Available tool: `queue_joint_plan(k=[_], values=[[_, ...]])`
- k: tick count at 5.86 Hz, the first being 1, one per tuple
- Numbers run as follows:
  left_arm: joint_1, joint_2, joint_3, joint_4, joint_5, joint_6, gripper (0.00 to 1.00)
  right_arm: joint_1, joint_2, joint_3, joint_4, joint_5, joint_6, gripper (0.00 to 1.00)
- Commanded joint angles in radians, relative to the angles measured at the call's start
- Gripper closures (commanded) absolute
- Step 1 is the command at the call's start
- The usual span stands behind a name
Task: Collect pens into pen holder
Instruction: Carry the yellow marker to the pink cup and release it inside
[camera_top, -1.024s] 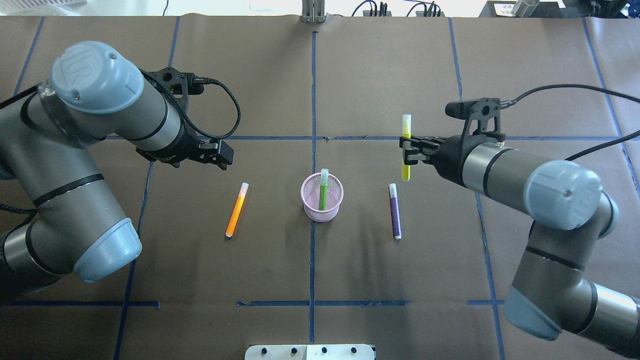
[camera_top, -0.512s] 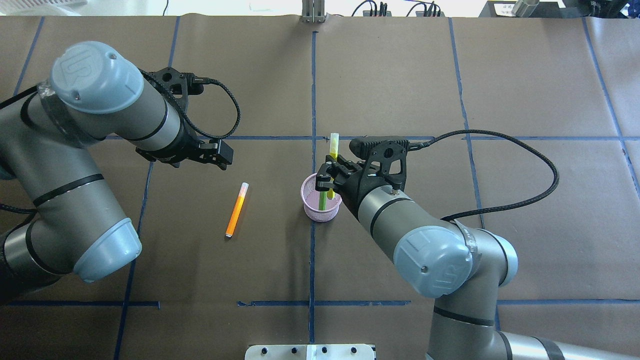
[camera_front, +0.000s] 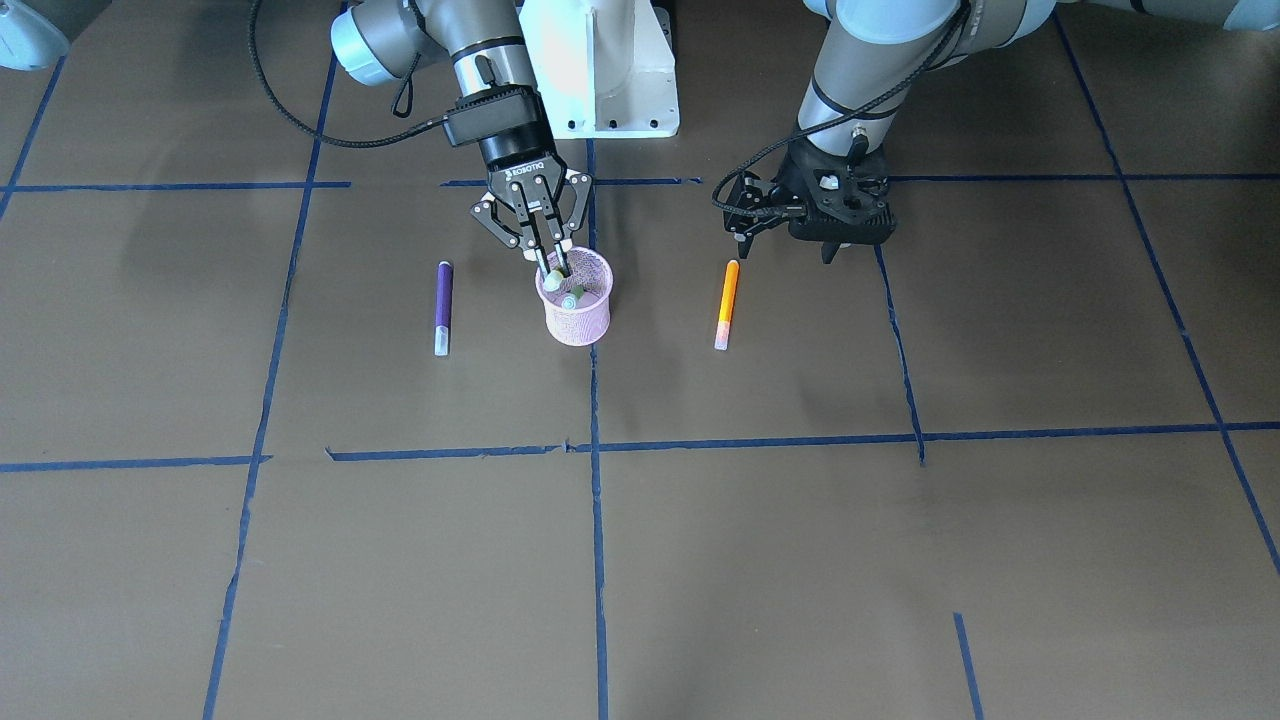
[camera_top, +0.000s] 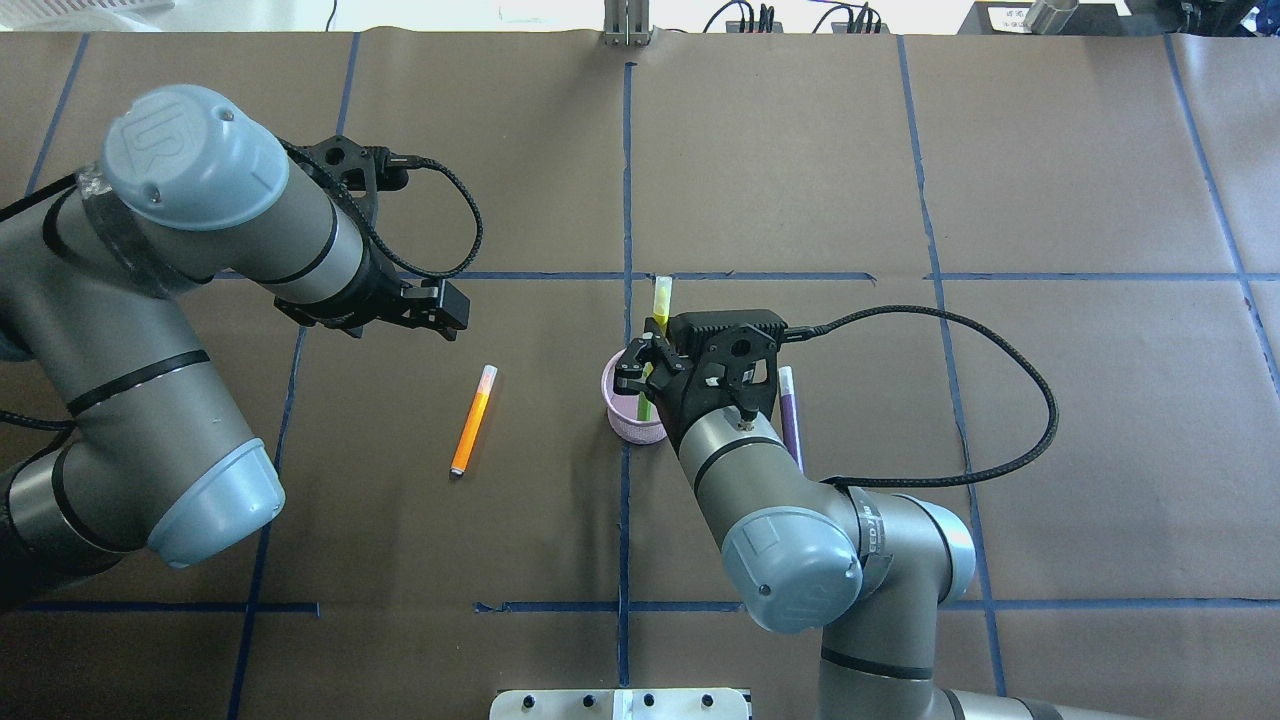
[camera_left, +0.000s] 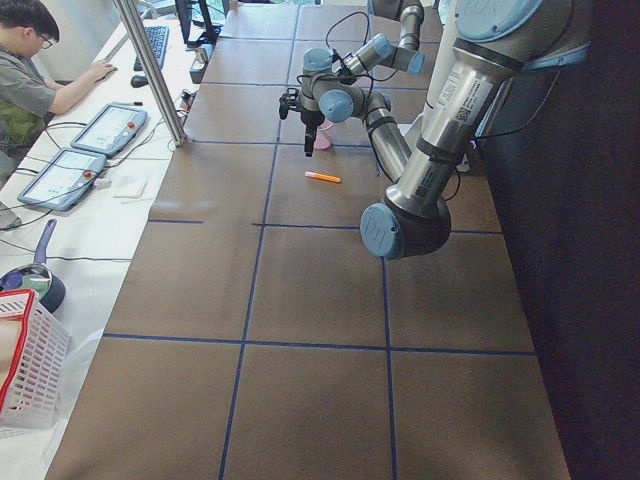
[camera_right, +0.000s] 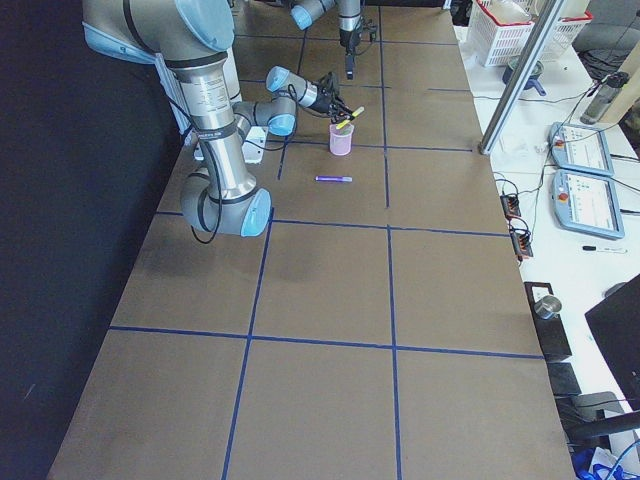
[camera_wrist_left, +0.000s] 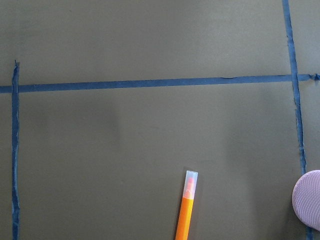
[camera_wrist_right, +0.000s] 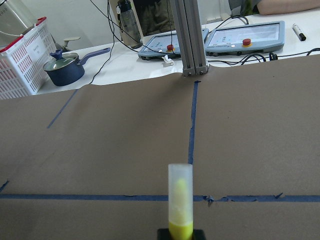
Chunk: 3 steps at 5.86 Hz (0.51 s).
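The pink mesh pen holder (camera_top: 635, 428) (camera_front: 578, 322) stands mid-table with a green pen (camera_front: 570, 300) upright inside. My right gripper (camera_top: 648, 365) (camera_front: 550, 262) hangs just over the rim, shut on a yellow pen (camera_top: 661, 305) (camera_wrist_right: 180, 200). That pen's lower end is inside the holder and its cap leans away from me. The purple pen (camera_top: 790, 415) (camera_front: 443, 300) lies flat beside the holder, partly under my right arm. The orange pen (camera_top: 472, 425) (camera_wrist_left: 185, 220) lies flat on the other side. My left gripper (camera_top: 452, 306) (camera_front: 742, 222) hovers empty beyond the orange pen's cap, jaws apart.
Blue tape lines cross the brown table cover. A metal post (camera_top: 627, 25) stands at the far edge, with operators' tablets behind it. The robot arms reach in from the sides. A white plate (camera_top: 620, 705) sits at the near edge.
My right gripper carried the yellow pen from the table's right side to the holder and lowered it, so its lower end is now inside. The left arm has not moved.
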Motion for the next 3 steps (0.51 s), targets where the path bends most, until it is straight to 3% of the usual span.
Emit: queue_joint_plan(k=[1,2,3], values=[[0.002,0.0,-0.002,0.0,0.0,-0.005,0.0,-0.019,0.019,-0.04,-0.005,-0.048,0.046,0.53],[0.002,0.0,-0.004,0.0,0.002,-0.008,0.0,-0.023,0.026,-0.034,-0.004,-0.045,0.047,0.01],[0.005,0.0,0.005,-0.005,0.002,-0.014,0.0,-0.014,0.057,-0.028,-0.01,-0.019,0.059,0.0]])
